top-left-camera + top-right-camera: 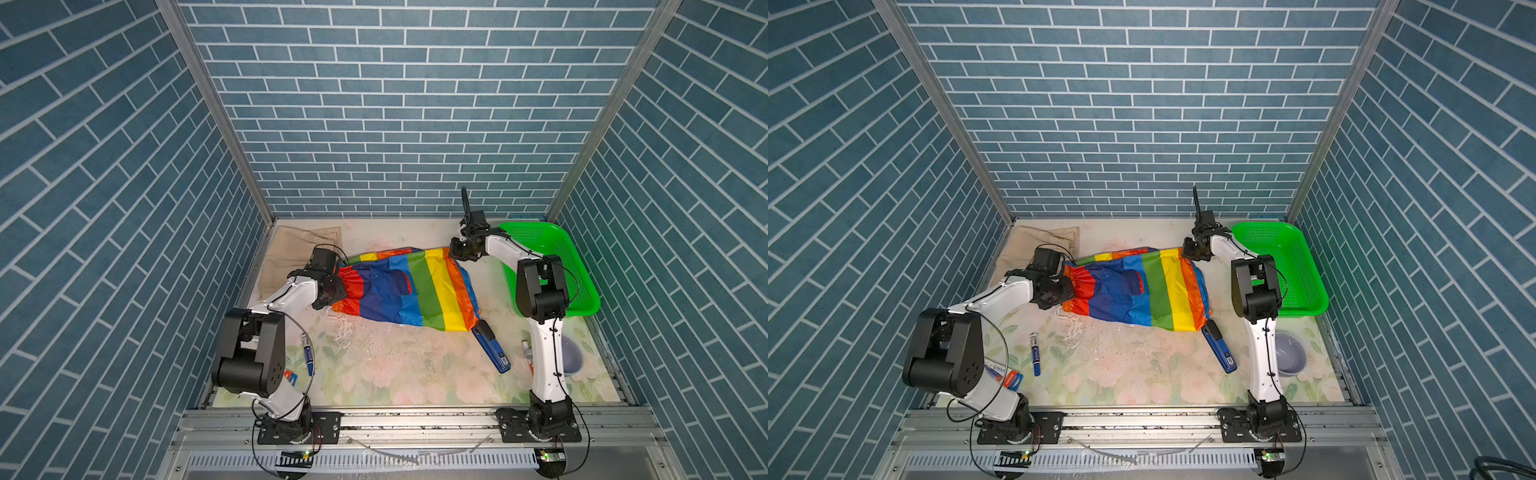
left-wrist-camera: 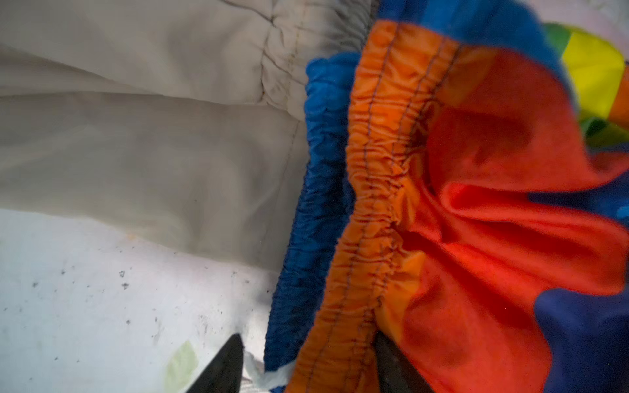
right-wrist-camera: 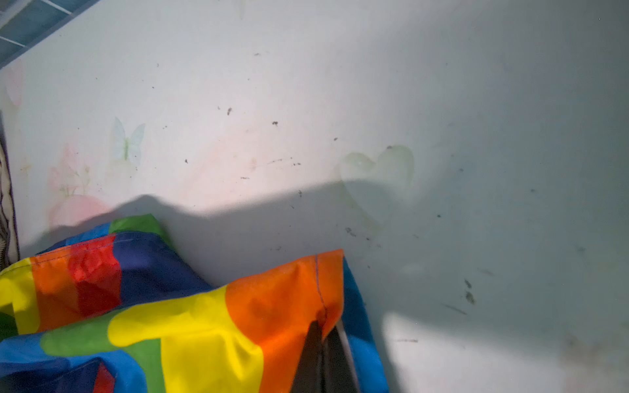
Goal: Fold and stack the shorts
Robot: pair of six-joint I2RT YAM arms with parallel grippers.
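Rainbow-striped shorts (image 1: 411,286) lie spread at the centre of the surface (image 1: 395,374), with the beige shorts (image 1: 299,249) flat at 10 o'clock. The right tool (image 3: 323,343) is clamped on the orange hem corner at the shorts' 2 o'clock. The left tool (image 2: 306,354) straddles the waistband (image 2: 374,177) at 9 o'clock; it is closing but does not grip yet. The slick cloth could slip from so small a bite, and an uneven lift could bunch the fold or drag the blue object (image 1: 492,347) just beside the 5 o'clock hem.
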